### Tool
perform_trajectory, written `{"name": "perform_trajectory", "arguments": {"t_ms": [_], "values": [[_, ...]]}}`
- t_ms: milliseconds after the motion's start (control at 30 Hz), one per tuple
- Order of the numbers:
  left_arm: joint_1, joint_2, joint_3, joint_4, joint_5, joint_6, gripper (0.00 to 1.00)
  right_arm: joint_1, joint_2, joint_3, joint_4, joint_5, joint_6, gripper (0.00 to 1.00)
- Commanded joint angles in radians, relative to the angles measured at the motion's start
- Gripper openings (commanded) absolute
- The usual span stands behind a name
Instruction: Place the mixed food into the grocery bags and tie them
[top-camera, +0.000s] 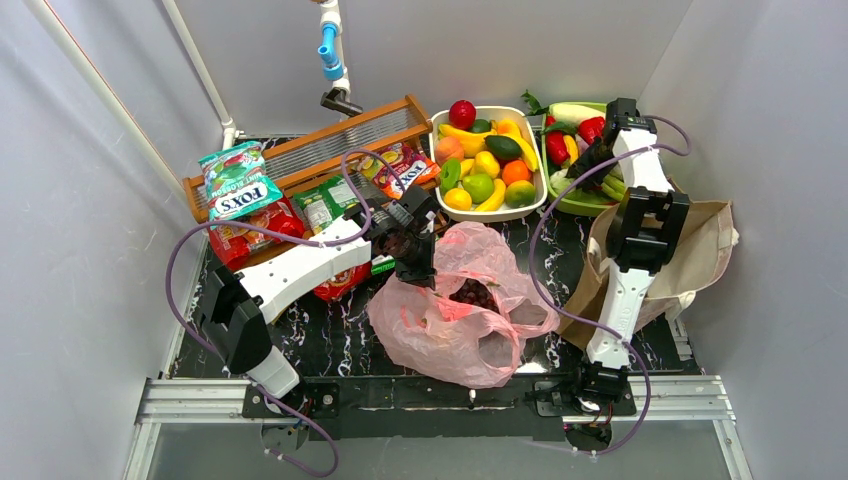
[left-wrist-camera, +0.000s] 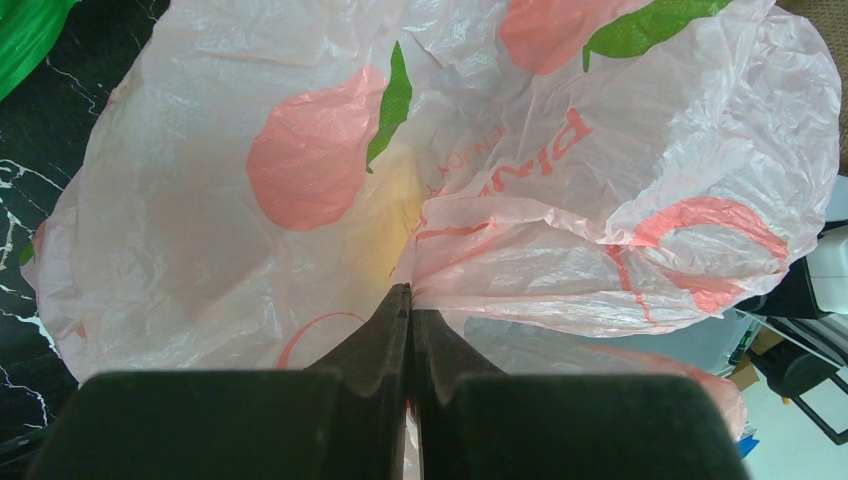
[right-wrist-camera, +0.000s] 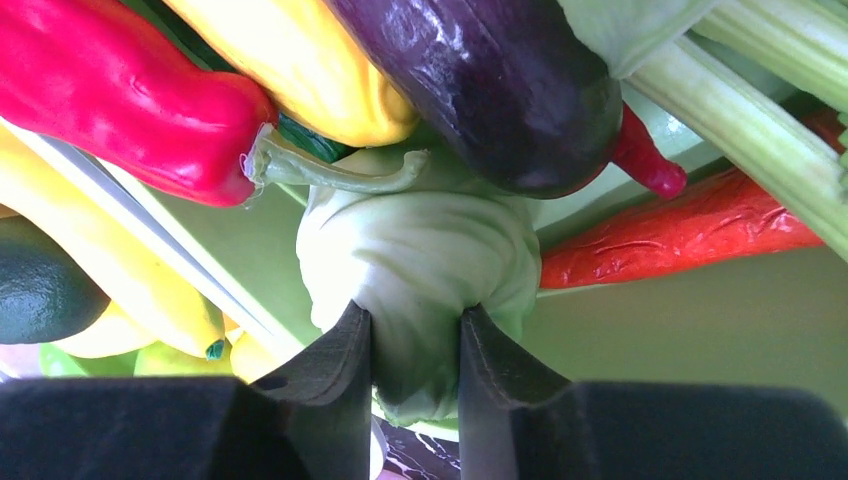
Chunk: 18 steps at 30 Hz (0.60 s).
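The pink plastic bag (top-camera: 455, 325) lies open mid-table with dark purple grapes (top-camera: 472, 293) inside. My left gripper (top-camera: 412, 252) is at the bag's far left rim. In the left wrist view it (left-wrist-camera: 412, 300) is shut on a pinch of the bag's film (left-wrist-camera: 300, 180). The brown cloth bag (top-camera: 705, 250) lies at the right, behind my right arm. My right gripper (top-camera: 583, 162) is down in the green vegetable tray (top-camera: 590, 205). In the right wrist view it (right-wrist-camera: 415, 322) is shut on a pale green leafy toy vegetable (right-wrist-camera: 420, 240).
A white fruit basket (top-camera: 538, 205) full of toy fruit stands at the back. Snack packets (top-camera: 240, 180) lie on and around a wooden rack (top-camera: 330, 140) at the back left. A red pepper (right-wrist-camera: 120, 90), an eggplant (right-wrist-camera: 480, 90) and a red chili (right-wrist-camera: 680, 230) crowd the held vegetable.
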Motion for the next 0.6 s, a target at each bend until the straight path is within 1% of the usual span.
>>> {"name": "perform_trajectory", "arguments": {"t_ms": [0, 233, 400, 567], "values": [[0.009, -0.017, 0.025, -0.033, 0.0, 0.002, 0.0, 0.018, -0.07, -0.028, -0.038, -0.041, 0.001, 0.2], [0.009, -0.015, 0.053, -0.058, -0.013, 0.002, 0.0, 0.018, -0.17, -0.03, -0.062, -0.069, -0.004, 0.19], [0.011, 0.003, 0.092, -0.096, -0.037, 0.022, 0.0, 0.019, -0.247, -0.046, -0.069, -0.121, -0.018, 0.19], [0.017, 0.014, 0.116, -0.098, -0.037, 0.029, 0.0, 0.02, -0.32, -0.074, -0.086, -0.156, -0.03, 0.19]]}}
